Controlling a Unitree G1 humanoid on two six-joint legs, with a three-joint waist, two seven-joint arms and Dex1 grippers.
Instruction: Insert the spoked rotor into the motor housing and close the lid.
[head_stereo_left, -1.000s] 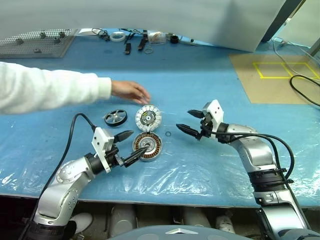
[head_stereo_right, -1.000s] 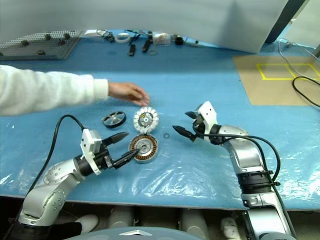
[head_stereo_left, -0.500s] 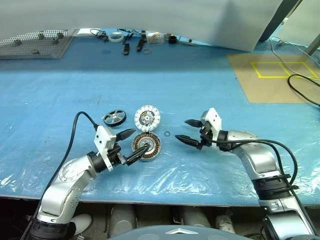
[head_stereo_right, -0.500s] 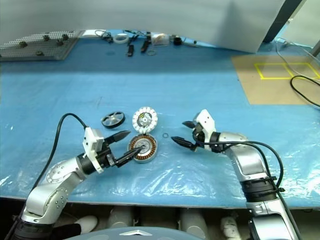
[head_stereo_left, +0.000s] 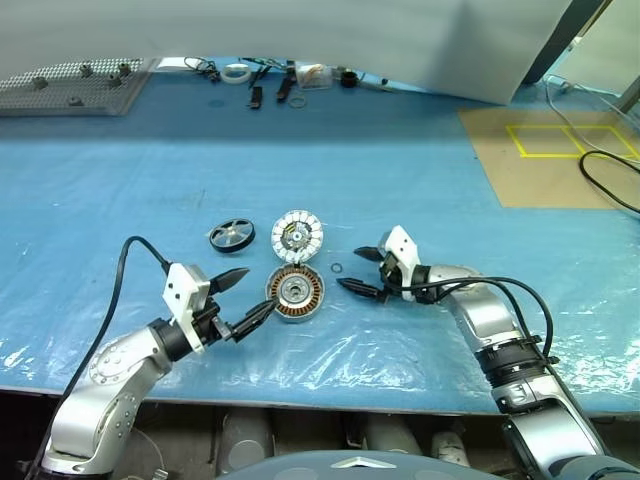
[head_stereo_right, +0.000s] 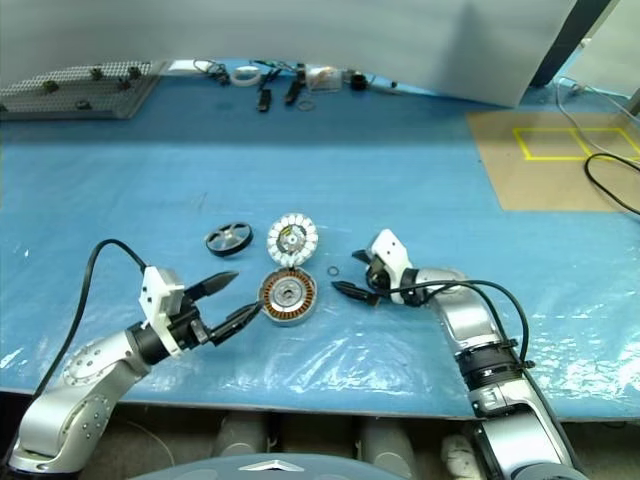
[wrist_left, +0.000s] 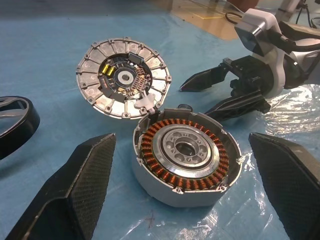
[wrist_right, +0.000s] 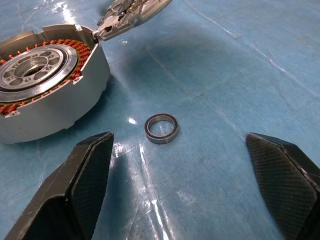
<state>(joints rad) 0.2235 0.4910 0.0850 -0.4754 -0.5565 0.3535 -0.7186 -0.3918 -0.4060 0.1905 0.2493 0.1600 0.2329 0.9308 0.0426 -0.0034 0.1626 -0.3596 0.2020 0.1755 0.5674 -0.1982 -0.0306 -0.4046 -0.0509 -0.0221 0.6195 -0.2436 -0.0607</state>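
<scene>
Black-rimmed, the spoked rotor lies flat on the table, untouched, well off to the left of the lid. That lid rests tilted against the rim of the motor housing, whose copper windings sit open and empty. Your left hand hangs spread wide and empty beside the housing; your right hand is also wide open, empty, low by a small loose ring. Watch that ring: a careless sweep from the right could knock it or shift the leaning lid, and a tilted rotor may jam on the windings.
</scene>
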